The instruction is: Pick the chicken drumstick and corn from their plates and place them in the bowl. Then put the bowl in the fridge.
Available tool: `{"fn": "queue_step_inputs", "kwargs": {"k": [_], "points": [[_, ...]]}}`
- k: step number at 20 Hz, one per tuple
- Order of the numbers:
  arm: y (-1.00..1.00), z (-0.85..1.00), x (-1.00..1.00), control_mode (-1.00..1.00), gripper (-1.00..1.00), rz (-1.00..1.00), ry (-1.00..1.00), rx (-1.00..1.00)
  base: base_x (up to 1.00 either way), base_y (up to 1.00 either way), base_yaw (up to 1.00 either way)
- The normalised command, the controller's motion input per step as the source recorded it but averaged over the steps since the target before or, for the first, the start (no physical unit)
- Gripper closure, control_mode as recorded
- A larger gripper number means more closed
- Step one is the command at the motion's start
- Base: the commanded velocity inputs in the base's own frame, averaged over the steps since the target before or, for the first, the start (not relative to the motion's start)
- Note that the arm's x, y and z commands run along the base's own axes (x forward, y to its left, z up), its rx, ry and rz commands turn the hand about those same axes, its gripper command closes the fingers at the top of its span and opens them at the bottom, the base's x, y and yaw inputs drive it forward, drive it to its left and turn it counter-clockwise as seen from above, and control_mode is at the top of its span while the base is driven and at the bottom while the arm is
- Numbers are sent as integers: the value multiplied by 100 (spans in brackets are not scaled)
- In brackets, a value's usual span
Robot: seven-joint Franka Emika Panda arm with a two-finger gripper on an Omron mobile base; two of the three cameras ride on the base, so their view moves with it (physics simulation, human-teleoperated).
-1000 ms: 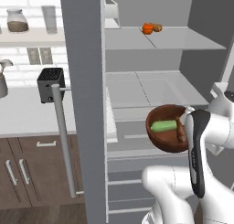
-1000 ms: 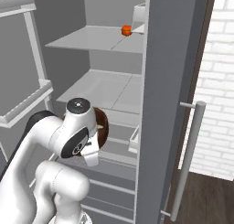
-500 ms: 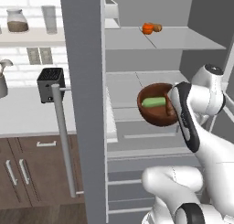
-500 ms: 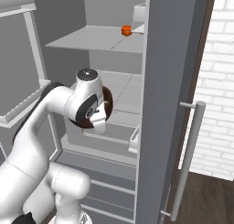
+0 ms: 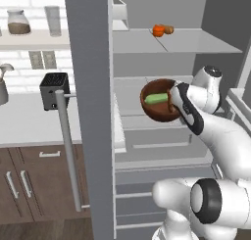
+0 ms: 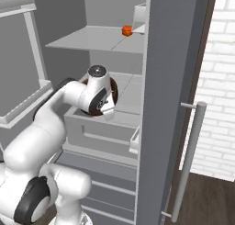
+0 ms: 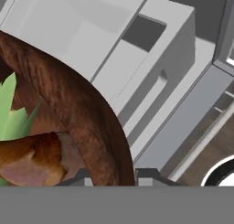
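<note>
My gripper (image 5: 170, 101) is shut on the right rim of the dark wooden bowl (image 5: 158, 110), which hangs tilted inside the open fridge (image 5: 90, 87), above its middle shelf. The yellow-green corn (image 5: 157, 98) lies in the bowl. In the hand view the gripper (image 7: 112, 177) pinches the bowl (image 7: 77, 113) wall, with the reddish-brown chicken drumstick (image 7: 27, 159) and the corn's green husk (image 7: 11, 113) inside. From the right, my wrist covers most of the bowl (image 6: 113, 92). The plates are out of view.
An orange item (image 5: 158, 30) and a brown one (image 5: 119, 13) sit on the upper fridge shelf (image 5: 196, 40). A pale drawer (image 6: 101, 127) lies below the bowl. The fridge door (image 6: 170, 81) stands open with its bar handle (image 5: 68, 151). A toaster (image 5: 54, 89) is on the counter at left.
The arm has lifted the bowl up and carried it left, deeper into the fridge over the middle shelf. The gripper has stayed shut on the rim.
</note>
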Motion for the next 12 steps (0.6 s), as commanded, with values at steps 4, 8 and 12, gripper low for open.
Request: {"fn": "queue_step_inputs", "kwargs": {"k": [4, 8, 12], "points": [[0, -36, 75, -100, 100, 0, -12, 0, 0, 0, 0], [0, -9, 82, -100, 100, 0, -1, 0, 0, 0, 0], [0, 0, 92, -100, 100, 0, 0, 0, 0, 0, 0]]}}
